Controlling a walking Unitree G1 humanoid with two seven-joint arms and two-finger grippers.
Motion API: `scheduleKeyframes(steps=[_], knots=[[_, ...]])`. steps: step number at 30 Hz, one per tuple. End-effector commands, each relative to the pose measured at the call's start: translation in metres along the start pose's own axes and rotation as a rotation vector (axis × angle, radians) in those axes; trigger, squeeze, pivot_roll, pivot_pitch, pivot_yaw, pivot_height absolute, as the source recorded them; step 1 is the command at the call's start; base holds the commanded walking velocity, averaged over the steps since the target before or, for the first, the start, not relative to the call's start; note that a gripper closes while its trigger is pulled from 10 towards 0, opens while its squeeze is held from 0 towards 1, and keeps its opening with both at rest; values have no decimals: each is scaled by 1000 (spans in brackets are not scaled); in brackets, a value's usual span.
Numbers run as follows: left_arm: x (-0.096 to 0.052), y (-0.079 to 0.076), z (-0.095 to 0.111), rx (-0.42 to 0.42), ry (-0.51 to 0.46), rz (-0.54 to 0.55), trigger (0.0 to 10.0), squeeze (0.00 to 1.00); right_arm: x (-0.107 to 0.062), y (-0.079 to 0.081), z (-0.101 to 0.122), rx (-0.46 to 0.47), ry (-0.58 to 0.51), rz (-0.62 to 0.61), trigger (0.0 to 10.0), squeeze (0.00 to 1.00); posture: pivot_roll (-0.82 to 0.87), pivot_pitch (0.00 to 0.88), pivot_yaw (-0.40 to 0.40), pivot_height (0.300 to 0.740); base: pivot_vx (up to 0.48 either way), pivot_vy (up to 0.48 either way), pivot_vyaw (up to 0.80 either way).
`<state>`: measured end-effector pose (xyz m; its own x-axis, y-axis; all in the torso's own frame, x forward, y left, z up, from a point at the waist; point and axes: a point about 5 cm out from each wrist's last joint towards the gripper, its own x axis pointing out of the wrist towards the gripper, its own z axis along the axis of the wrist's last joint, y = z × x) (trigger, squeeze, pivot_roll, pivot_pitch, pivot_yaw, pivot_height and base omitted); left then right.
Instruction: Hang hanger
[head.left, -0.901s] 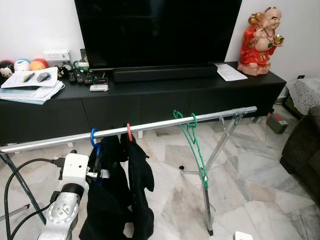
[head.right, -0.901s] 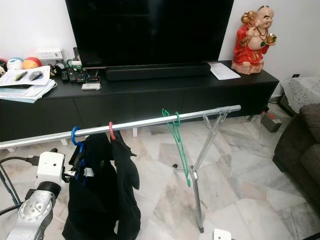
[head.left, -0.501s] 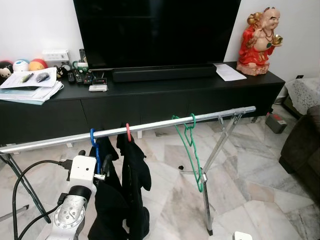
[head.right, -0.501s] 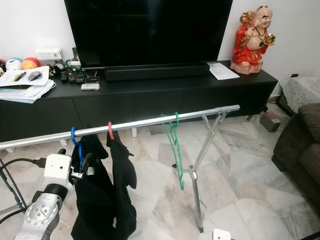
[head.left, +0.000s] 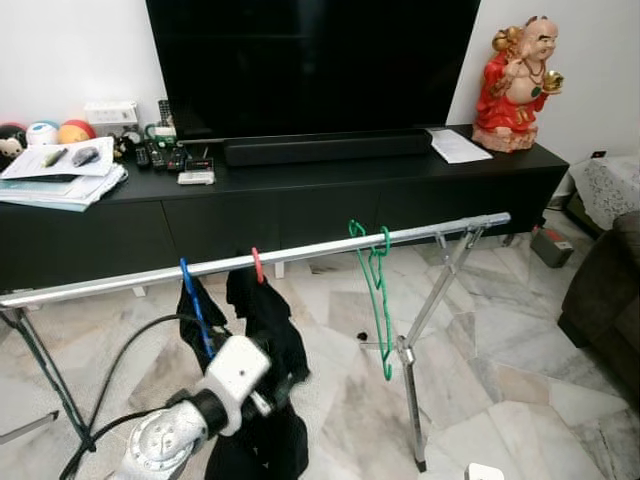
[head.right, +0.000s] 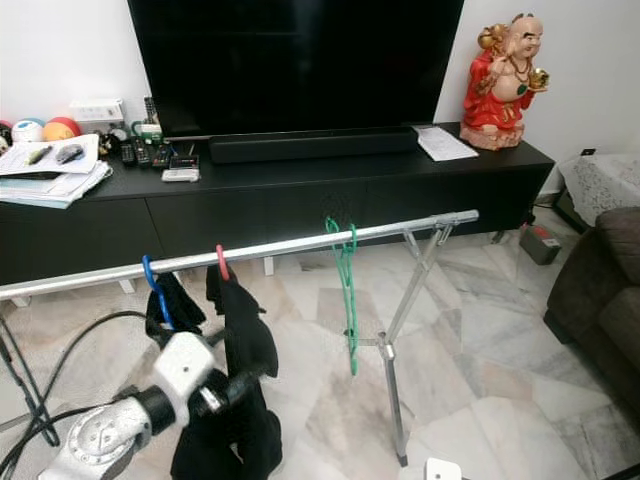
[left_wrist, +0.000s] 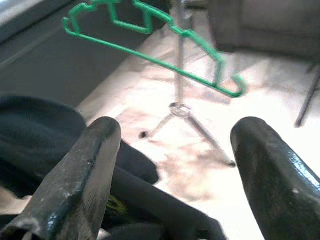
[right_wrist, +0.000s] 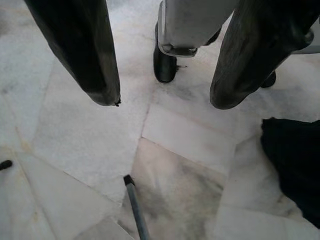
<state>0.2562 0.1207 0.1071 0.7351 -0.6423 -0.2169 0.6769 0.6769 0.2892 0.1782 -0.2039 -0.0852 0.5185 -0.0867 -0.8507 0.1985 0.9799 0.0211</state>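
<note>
Hanging by its hook from the silver clothes rail at mid-frame, the green hanger dangles bare, just right of centre, with the rack's crossed legs below it. Further left on the rail, a blue hanger and a red hook carry black garments. The left gripper sits low at the lower left of the head view, by the dark clothing, its fingers spread apart and holding nothing; from the wrist camera the green hanger shows between and beyond them, well apart. The right gripper points down at the marble floor, fingers parted and empty. Behind, a black TV console bears a television, papers and a red figurine. Judging from the scene, the hanging doesn't look done yet: the hanger is on the rail, but the left arm is still moving by the black garments.
</note>
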Motion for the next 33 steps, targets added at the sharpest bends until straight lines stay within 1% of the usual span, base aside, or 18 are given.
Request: scheduleKeyframes(steps=[1,2,3,4,6,8,9,10,12,13,15,17,19,24,26,29,32,33], knots=[[9,6,-5,2,49,49,10000,0,0,1,-1,13,4,-6,10000,0,7,0,-31,740,0,0,0],[15,9,-6,-15,59,83,10000,0,0,1,-1,15,4,-7,10000,0,7,0,-33,740,0,0,0],[25,17,-9,-35,91,148,10000,0,0,2,0,16,3,-6,10000,0,-1,0,-37,740,0,0,0],[31,22,-10,-64,109,199,10000,0,0,2,0,20,2,-6,10000,0,-11,0,-37,740,0,0,0],[36,28,-10,-106,125,255,10000,0,0,3,0,25,0,-6,10000,0,-14,0,-39,740,0,0,0],[48,35,-6,-132,138,316,10000,0,0,2,1,23,-4,-7,10000,0,-15,0,-60,740,0,0,0],[48,35,-6,-132,138,316,10000,0,0,2,1,23,-4,-7,10000,0,-15,0,-60,740,0,0,0],[53,38,-6,-133,160,362,10000,0,0,1,2,19,-5,-9,10000,0,-19,0,-71,740,0,0,0],[59,43,-6,-147,187,422,10000,0,0,0,2,13,-5,-12,10000,0,-23,0,-78,740,0,0,0],[62,47,-6,-166,202,485,10000,0,0,-1,3,10,-8,-16,10000,0,-30,0,-82,740,0,0,0],[64,49,-6,-191,207,525,10000,0,0,-2,3,10,-10,-20,10000,0,-32,0,-87,740,0,0,0],[65,52,-10,-171,242,588,10000,0,0,-4,5,4,-14,-23,10000,0,-30,0,-91,740,0,0,0],[64,52,-14,-181,265,614,10000,0,0,-4,5,2,-14,-24,10000,0,-28,0,-92,740,0,0,0],[64,55,-18,-166,302,678,10000,0,0,-4,5,0,-13,-21,10000,0,-33,0,-92,740,0,0,0],[65,55,-19,-161,307,686,10000,0,0,-4,6,0,-13,-20,10000,0,-32,0,-89,740,0,0,0],[66,52,-22,-197,300,672,10000,0,0,-3,5,6,-13,-20,10000,0,-38,0,-69,740,0,0,0],[65,52,-24,-184,309,674,10000,0,0,-2,5,13,-13,-21,10000,0,-41,0,-63,740,0,0,0],[66,53,-20,-197,275,664,10000,0,0,-2,4,16,-12,-20,10000,0,-40,0,-59,740,0,0,0]])
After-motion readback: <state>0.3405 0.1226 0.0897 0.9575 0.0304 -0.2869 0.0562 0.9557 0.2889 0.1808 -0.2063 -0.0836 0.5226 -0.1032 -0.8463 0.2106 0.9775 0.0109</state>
